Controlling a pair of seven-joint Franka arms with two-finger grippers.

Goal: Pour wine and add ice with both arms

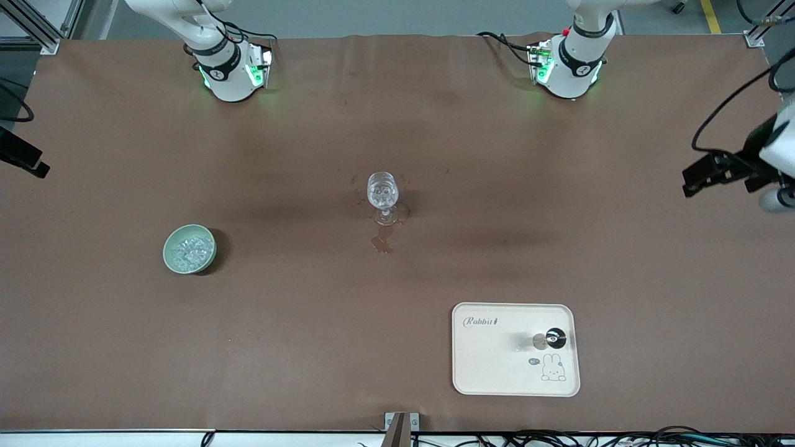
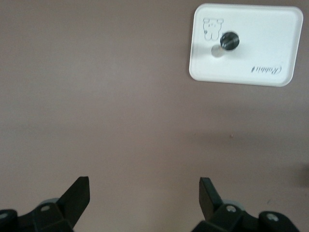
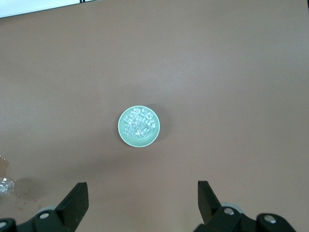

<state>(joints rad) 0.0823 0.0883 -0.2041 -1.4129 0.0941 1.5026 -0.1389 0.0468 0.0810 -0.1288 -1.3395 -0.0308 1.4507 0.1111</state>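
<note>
A clear wine glass (image 1: pixel 382 192) stands upright mid-table with glinting clear contents. It also shows at the edge of the right wrist view (image 3: pixel 5 186). A pale green bowl (image 1: pixel 189 249) holds several ice chunks (image 1: pixel 188 250) toward the right arm's end. In the right wrist view, my right gripper (image 3: pixel 143 186) is open and empty, high over the table beside the bowl (image 3: pixel 139 127). A dark-topped bottle (image 1: pixel 554 339) stands on a cream tray (image 1: pixel 497 366). In the left wrist view, my left gripper (image 2: pixel 144 181) is open and empty, high above bare table, apart from the tray (image 2: pixel 270 43) and the bottle (image 2: pixel 229 40).
A small wet stain (image 1: pixel 382 241) lies on the brown table cover just nearer the camera than the glass. The left arm's hand (image 1: pixel 720 171) and the right arm's hand (image 1: pixel 22 155) hang at the two ends of the table.
</note>
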